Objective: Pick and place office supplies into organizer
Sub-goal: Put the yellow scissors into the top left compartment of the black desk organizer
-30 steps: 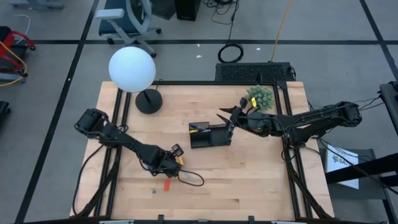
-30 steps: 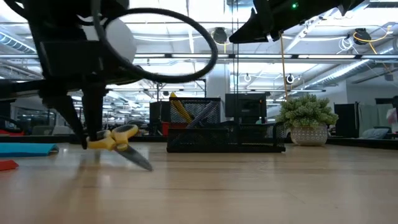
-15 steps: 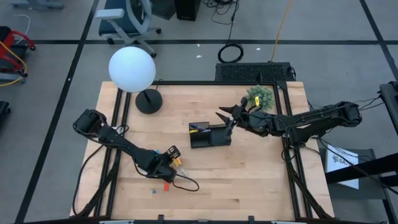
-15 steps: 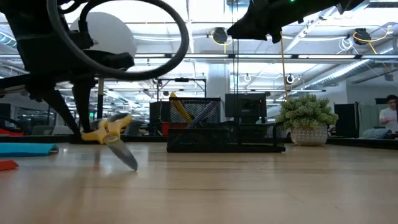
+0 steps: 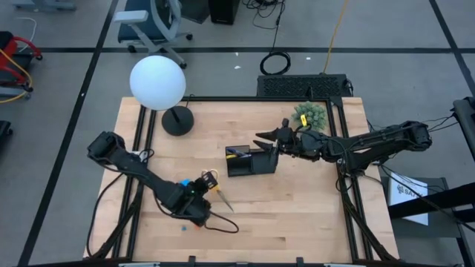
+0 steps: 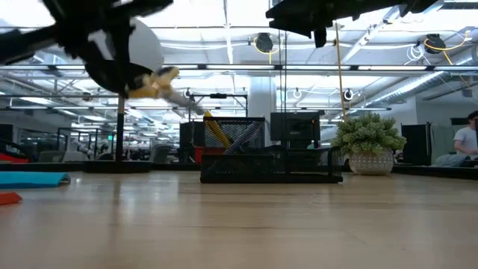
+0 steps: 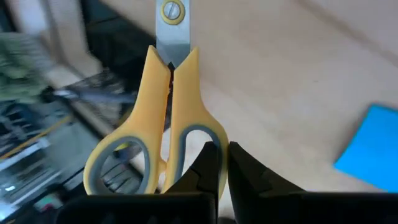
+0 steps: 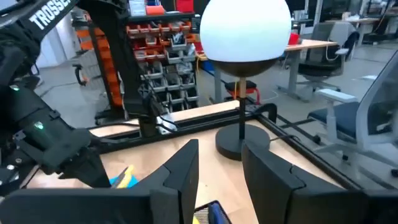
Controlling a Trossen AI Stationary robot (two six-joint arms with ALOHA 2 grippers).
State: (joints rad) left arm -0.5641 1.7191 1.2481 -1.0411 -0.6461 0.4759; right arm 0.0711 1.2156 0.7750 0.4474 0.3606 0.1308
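Scissors [image 5: 216,194], one pair, hang above the tabletop [image 5: 297,215] in the left gripper [image 5: 202,187], jaws clamped on a yellow handle loop, blades pointing toward the near table edge. Right gripper [image 5: 269,138] hovers over the organizer, jaws apart.

Left gripper [image 5: 208,183] clamped, right gripper [image 5: 270,140] parted

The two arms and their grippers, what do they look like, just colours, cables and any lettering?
Both arms are dark, nearly black, jointed segments. The left gripper has two flat black fingers. The right gripper has black wedge-shaped fingers. A black cable loops off the left arm. White TROSSEN lettering and a green light mark it.
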